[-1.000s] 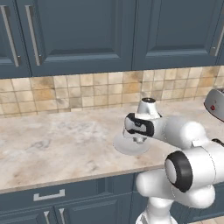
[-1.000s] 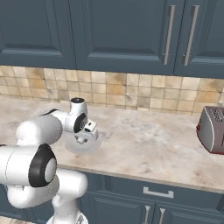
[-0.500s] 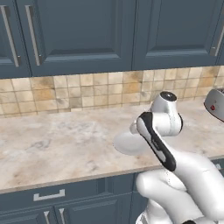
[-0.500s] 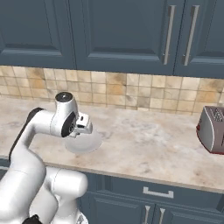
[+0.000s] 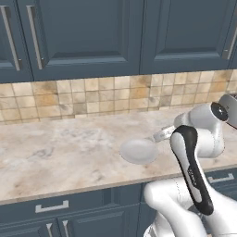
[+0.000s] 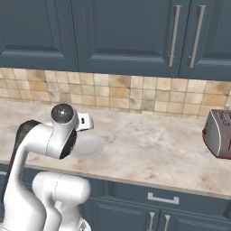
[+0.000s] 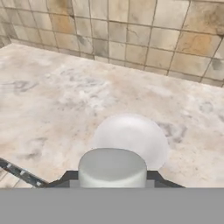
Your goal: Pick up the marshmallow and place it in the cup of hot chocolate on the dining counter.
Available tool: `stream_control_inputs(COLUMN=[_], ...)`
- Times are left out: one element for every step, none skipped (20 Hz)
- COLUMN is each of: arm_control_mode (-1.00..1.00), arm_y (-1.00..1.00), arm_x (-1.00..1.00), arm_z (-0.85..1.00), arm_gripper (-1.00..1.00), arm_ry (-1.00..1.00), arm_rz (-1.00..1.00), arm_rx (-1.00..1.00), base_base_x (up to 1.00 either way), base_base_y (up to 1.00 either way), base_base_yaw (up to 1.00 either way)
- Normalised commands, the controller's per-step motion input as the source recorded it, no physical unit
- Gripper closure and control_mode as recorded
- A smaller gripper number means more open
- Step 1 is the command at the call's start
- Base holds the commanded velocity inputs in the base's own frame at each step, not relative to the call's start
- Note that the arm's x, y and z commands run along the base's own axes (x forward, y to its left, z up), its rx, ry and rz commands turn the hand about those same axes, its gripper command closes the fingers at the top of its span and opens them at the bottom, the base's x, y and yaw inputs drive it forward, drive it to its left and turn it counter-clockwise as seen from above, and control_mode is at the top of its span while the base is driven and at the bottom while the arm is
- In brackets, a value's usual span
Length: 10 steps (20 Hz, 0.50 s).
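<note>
Matt marbled stone counter (image 5: 55,152)

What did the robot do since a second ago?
The arm swung up and back, lifting the claw away from the plate with the marshmallow pinched in it. The plate stayed on the counter, and the toaster stayed where it was.

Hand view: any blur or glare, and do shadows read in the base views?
Hand view: the marshmallow shut in the pincer looms soft-edged and large; the plate and tiles look slightly blurred, no glare. Left base view: flat even light, only a faint shadow by the plate. Right base view: the toaster casts a soft shadow, no highlights.
</note>
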Motion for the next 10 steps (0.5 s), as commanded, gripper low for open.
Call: stream_control_inputs(arm_control_mode=[-1.0,-1.0,-1.0,-1.0,-1.0,-1.0,-1.0,-1.0,-1.0,-1.0], arm_y=[0.0,0.0,0.0,-0.02,-0.12,-0.16,-0.14,-0.09,-0.01,0.0], arm_x=[-0.34,-0.23,-0.29,-0.44,-0.59,-0.66,-0.6,-0.49,-0.29,-0.19], arm_z=[0.54,0.52,0.51,0.38,0.26,0.11,0.09,0.13,0.18,0.18], arm_gripper=[1.0,1.0,1.0,1.0,1.0,1.0,1.0,1.0,1.0,1.0], arm_ry=[-0.22,-0.18,-0.2,-0.25,-0.32,-0.31,-0.31,-0.26,-0.22,-0.26], arm_rz=[0.26,0.29,0.31,0.31,0.28,0.22,0.19,0.17,0.17,0.18], arm_rx=[0.07,0.08,0.04,0.0,0.0,0.0,0.0,0.03,0.13,0.19], base_base_x=[0.0,0.0,0.0,0.0,0.0,0.0,0.0,0.0,0.0,0.0], base_base_y=[0.0,0.0,0.0,0.0,0.0,0.0,0.0,0.0,0.0,0.0], base_base_yaw=[0.0,0.0,0.0,0.0,0.0,0.0,0.0,0.0,0.0,0.0])
